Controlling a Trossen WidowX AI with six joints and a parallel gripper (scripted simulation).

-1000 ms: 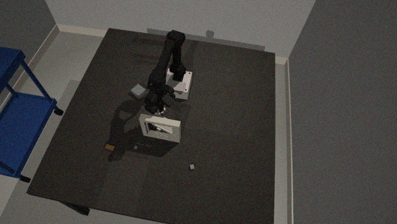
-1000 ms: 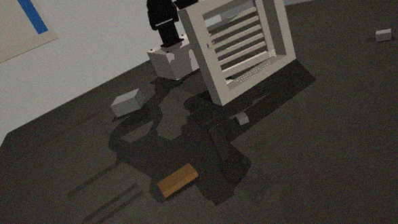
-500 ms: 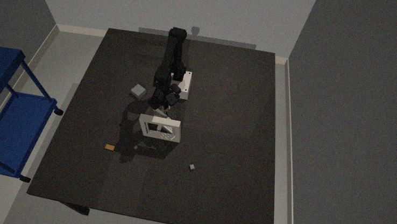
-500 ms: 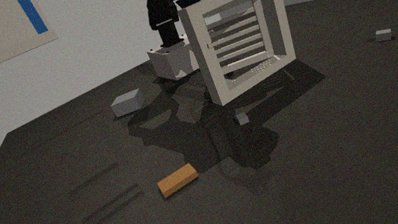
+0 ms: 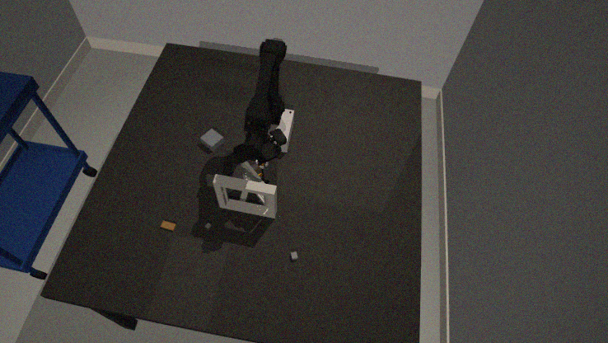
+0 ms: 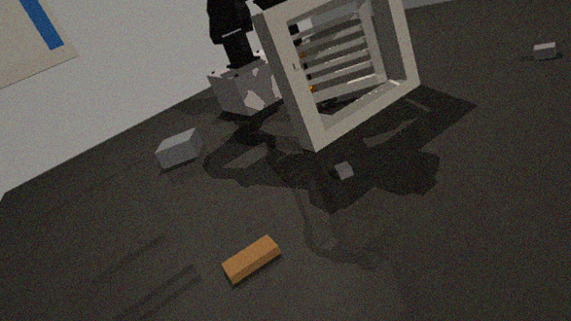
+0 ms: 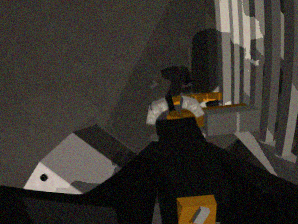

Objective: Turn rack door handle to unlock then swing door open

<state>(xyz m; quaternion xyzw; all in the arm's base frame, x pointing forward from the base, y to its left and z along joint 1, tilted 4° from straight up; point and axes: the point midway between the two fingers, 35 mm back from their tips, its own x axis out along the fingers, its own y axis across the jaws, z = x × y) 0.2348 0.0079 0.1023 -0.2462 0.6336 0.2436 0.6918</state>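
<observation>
The white rack frame stands upright on the table. Its slatted door is swung partly open toward the arm's base; the exact angle is unclear. My gripper is on the arm's side of the frame, shut on the door handle, whose dark end shows beyond the fingertips in the wrist view. Orange parts show beside the fingers. The handle's turn is hard to read, and in the exterior view the frame and arm hide most of the grip.
The white arm base is close behind the door. A grey block, an orange block and two small pale cubes lie around the frame, one cube at its foot. A blue cart stands beyond the table.
</observation>
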